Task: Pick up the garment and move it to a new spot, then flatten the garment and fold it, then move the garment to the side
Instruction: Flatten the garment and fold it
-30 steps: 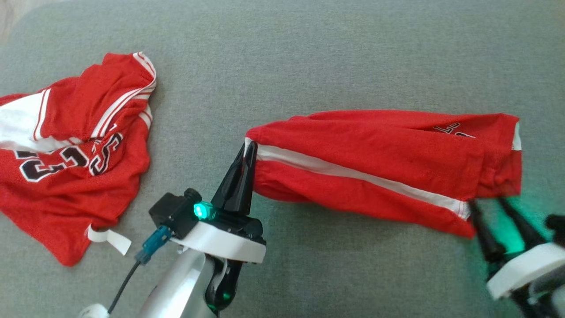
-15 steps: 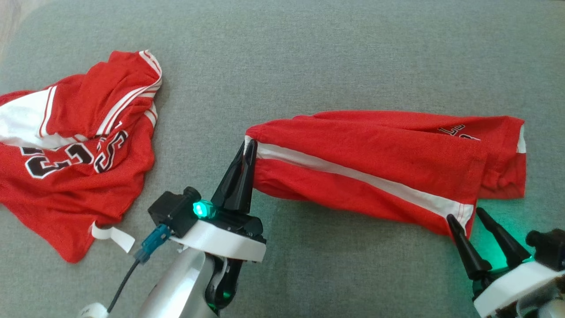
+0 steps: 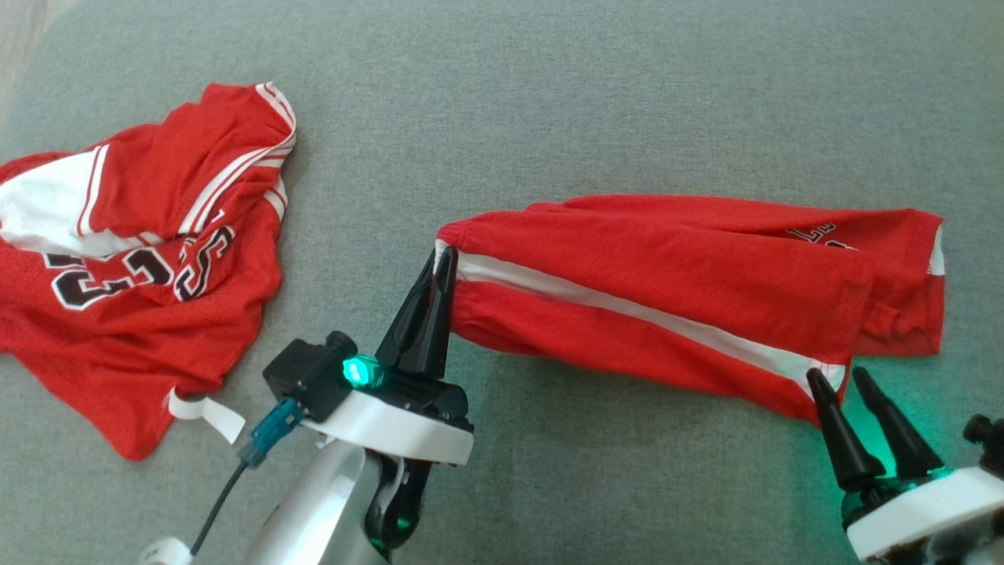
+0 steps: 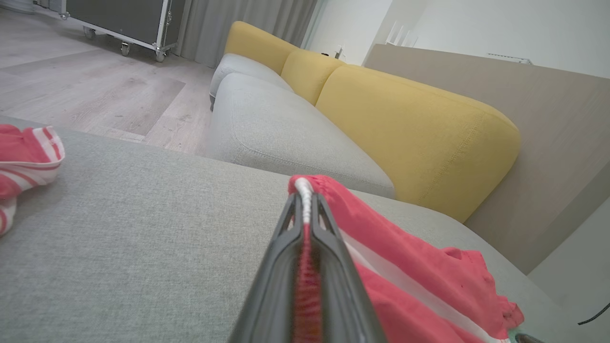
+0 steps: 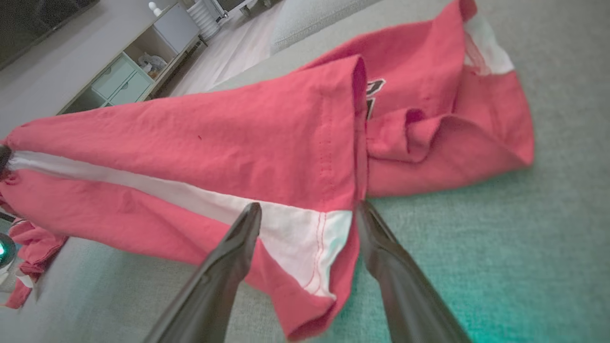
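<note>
The two fingers of the left gripper (image 3: 441, 259) are pressed together on the gathered edge of the red shorts (image 3: 667, 282), just where the white side stripe ends. In the left wrist view the cloth is pinched between them. The fingers of the right gripper (image 3: 837, 375) stand wide apart and hold nothing. Their tips are on either side of the white hem corner, and I cannot tell if they touch it. The shorts lie stretched on the grey cushion (image 3: 549, 102) from the centre of the head view toward 3 o'clock. A red jersey (image 3: 141, 259) lies crumpled at 9 o'clock, well apart. The cloth looks light, soft and limp, so I judge it will sag unless it is held at two corners. The stitched hem corner seems a good second hold.
</note>
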